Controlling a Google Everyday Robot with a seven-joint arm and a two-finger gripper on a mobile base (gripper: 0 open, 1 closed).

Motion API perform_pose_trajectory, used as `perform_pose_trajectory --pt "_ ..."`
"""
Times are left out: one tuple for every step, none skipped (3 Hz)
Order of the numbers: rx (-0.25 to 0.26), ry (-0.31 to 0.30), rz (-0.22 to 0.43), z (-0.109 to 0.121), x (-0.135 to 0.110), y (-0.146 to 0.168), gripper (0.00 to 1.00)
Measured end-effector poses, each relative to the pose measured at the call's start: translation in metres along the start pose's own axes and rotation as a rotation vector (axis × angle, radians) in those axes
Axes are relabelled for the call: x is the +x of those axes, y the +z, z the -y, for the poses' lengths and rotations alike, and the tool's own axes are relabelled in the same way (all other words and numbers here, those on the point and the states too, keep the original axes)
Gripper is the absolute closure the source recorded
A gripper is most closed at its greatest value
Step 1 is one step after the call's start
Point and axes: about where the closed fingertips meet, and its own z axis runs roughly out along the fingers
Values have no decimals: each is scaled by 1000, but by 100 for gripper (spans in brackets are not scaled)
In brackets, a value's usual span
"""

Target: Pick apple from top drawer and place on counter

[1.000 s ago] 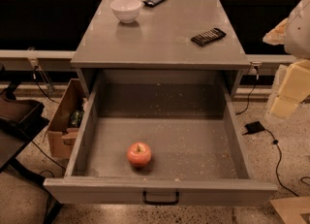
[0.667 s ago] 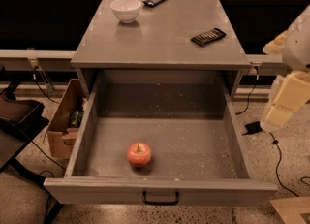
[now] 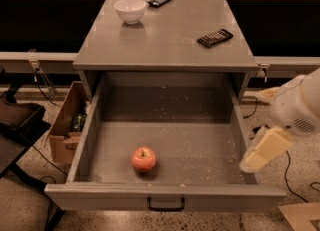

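The red apple (image 3: 143, 158) with yellowish patches lies on the speckled floor of the open top drawer (image 3: 165, 197), near its front and left of centre. The grey counter (image 3: 165, 40) is the cabinet top above the drawer. My gripper (image 3: 256, 159), a cream-coloured end on the white arm (image 3: 300, 107), hangs at the drawer's right wall near the front corner. It is well to the right of the apple and apart from it.
On the counter stand a white bowl (image 3: 130, 10) at the back left, a dark snack bar behind it and a black snack bar on the right. A cardboard box (image 3: 67, 125) sits on the floor left of the drawer. Cables lie on the floor at right.
My arm has come down and to the left, from beside the counter's right edge to the drawer's right wall. The apple has not moved.
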Motion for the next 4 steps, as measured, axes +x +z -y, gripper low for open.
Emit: perform_pose_trajectory --pt "19 41 91 -6 -3 44 0" --pt "90 43 119 11 -11 42 0" --pt "88 44 121 10 -11 44 0" --pt "48 69 151 2 -8 86 0"
